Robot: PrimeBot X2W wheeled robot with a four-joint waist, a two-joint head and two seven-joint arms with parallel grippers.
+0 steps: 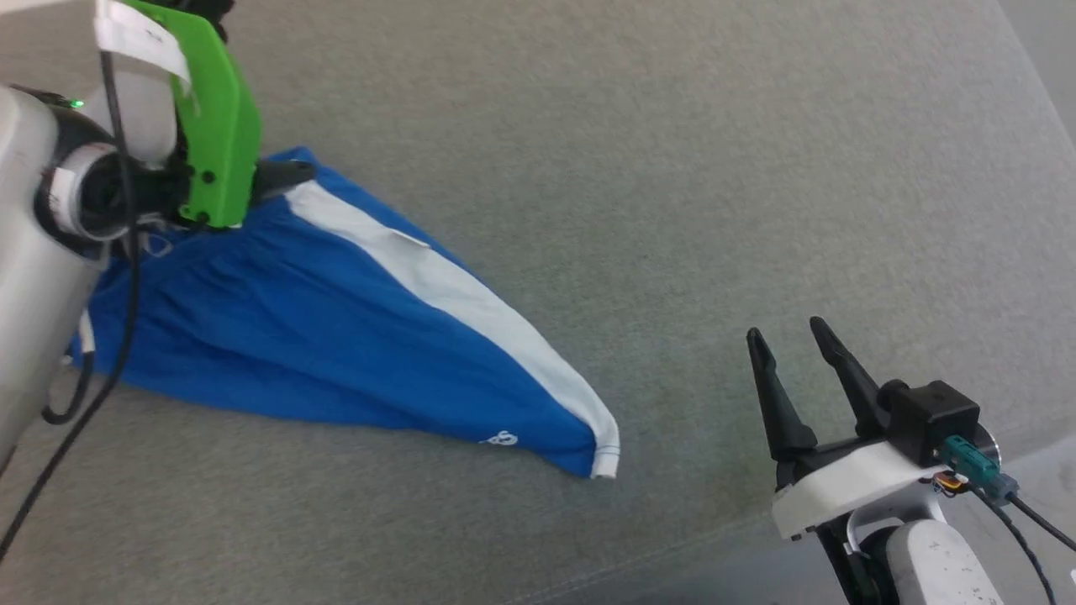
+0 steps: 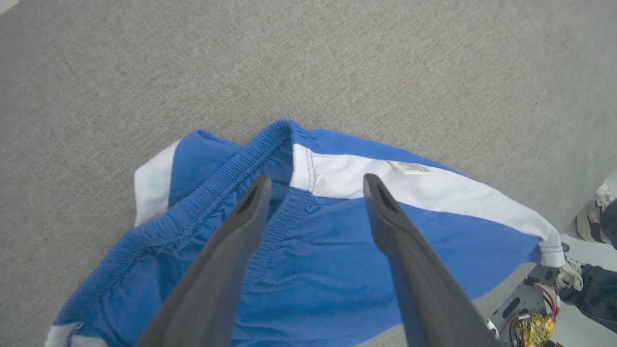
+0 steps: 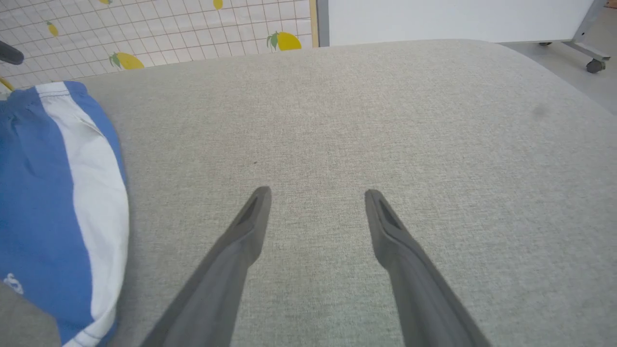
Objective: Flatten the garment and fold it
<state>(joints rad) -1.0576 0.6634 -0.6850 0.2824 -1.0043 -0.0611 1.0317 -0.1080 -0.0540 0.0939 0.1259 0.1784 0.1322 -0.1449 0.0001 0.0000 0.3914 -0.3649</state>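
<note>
The garment (image 1: 336, 336) lies bunched at my nine o'clock on the grey cushion (image 1: 672, 168), left gripper (image 2: 315, 185) spread wide and empty over its waistband (image 2: 226, 178), right gripper (image 1: 786, 328) likewise at four o'clock, and I fear closing here pinches both layers, dragging the heap instead of flattening it.

Likely lab or test room: grey fabric-covered table (image 3: 434, 120), lemon-print grid backdrop (image 3: 168, 29), castor-wheeled white panel (image 3: 458, 19).
</note>
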